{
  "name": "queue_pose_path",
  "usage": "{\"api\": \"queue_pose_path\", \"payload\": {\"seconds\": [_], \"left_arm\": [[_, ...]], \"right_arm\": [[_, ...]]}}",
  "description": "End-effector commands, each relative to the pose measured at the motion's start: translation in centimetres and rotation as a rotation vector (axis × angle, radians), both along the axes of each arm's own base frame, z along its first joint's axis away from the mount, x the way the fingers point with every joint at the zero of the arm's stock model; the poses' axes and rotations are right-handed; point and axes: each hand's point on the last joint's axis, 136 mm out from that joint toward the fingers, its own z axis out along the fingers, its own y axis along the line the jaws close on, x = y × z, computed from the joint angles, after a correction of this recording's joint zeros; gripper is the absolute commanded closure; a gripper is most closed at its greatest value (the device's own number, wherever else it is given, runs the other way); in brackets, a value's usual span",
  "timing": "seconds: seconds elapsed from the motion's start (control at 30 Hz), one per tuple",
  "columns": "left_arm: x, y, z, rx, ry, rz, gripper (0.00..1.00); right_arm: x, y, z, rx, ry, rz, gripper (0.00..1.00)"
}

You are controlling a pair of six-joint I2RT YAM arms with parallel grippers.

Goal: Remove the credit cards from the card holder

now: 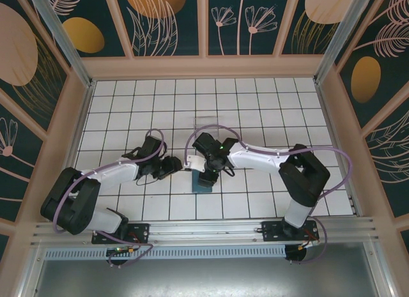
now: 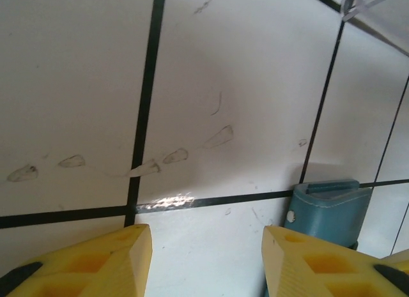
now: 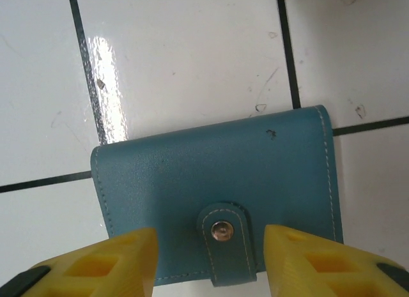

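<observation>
The teal-blue card holder (image 3: 217,175) lies folded shut on the white tiles, its strap fastened by a metal snap (image 3: 222,230). My right gripper (image 3: 208,262) hovers open just above it, one yellow finger on each side of the strap. In the top view the holder (image 1: 203,184) lies under the right gripper (image 1: 208,174). My left gripper (image 2: 206,262) is open over bare tile, with the holder's edge (image 2: 329,211) just past its right finger. In the top view the left gripper (image 1: 171,165) sits to the holder's left. The credit cards are hidden inside.
A corner of a clear plastic box (image 2: 377,6) shows at the upper right of the left wrist view. Wooden walls (image 1: 204,67) fence in the tiled floor, and a metal rail (image 1: 211,230) runs along the near edge.
</observation>
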Motion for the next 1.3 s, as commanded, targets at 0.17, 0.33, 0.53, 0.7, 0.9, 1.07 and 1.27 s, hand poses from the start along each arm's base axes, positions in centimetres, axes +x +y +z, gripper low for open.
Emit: {"api": "queue_pose_path", "payload": {"seconds": [0.17,0.33,0.53,0.7,0.9,1.07,1.27], "left_arm": [[-0.4,-0.1,0.1,-0.037,-0.004,0.022,0.53],[-0.6,-0.9,0.7,-0.093,-0.005,0.008,0.58],[-1.0,-1.9,1.3,-0.173,0.000,-0.009,0.59],[-1.3,-3.2,1.7,-0.236,0.011,-0.033,0.59],[-2.0,-5.0,1.4,-0.237,0.033,-0.089,0.59],[-2.2,-5.0,0.1,-0.188,0.060,-0.098,0.59],[-2.0,-4.5,-0.4,-0.137,0.068,-0.100,0.59]], "right_arm": [[0.2,-0.4,-2.1,-0.080,-0.016,0.104,0.54],[-0.1,-1.0,-3.2,-0.107,-0.008,0.115,0.62],[-0.2,-0.9,-3.1,-0.075,-0.021,0.113,0.76],[0.1,-0.1,-2.3,-0.005,-0.050,0.101,0.82],[0.4,0.7,-1.0,0.096,-0.078,0.085,0.86],[0.5,1.0,0.3,0.169,-0.103,0.067,0.88],[0.7,0.6,1.9,0.213,-0.139,0.045,0.87]]}}
